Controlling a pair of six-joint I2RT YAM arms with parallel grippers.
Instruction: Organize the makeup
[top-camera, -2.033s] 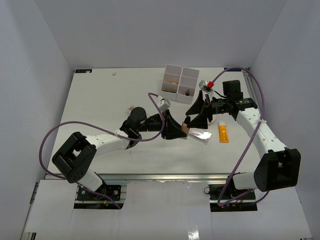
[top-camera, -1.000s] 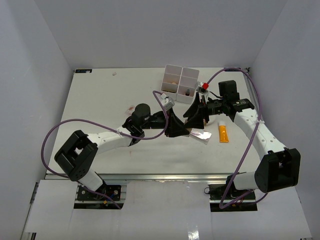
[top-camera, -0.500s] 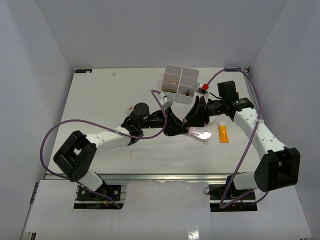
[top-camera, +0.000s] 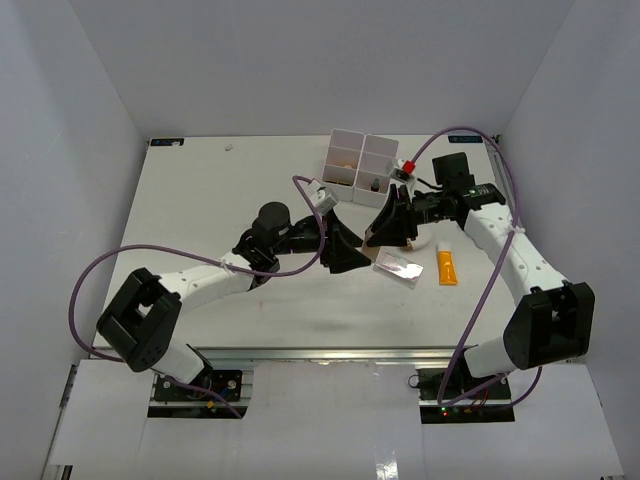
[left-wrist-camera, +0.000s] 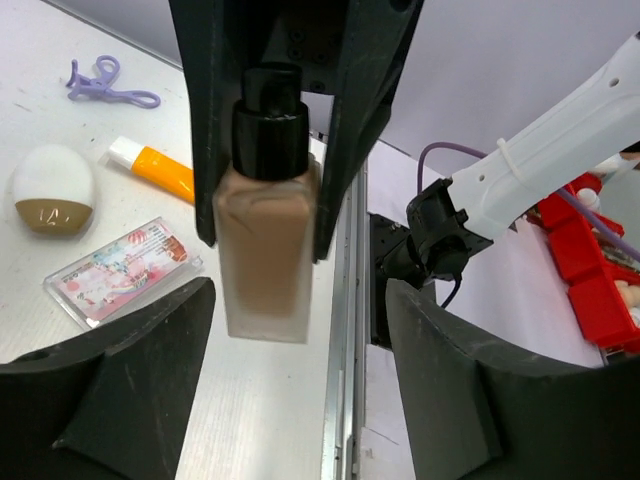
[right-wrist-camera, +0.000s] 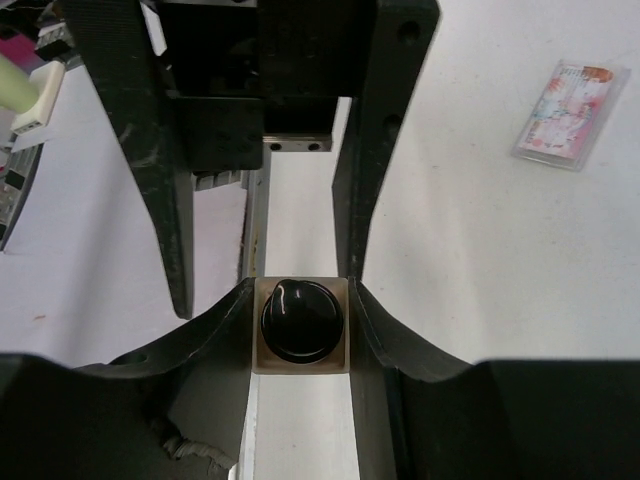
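Tan dark-capped bottle hangs above the table, clamped between the right fingers. The left fingers stand wide, apart from it. The left wrist view shows its whole side, the right wrist view its black cap end-on with the square tan shoulder around it.

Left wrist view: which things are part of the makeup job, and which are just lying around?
Job: tan bottle in the right gripper, egg sponge, orange tube, pink packet.
Lying about: purple looped item (unclear what), red containers at far right.
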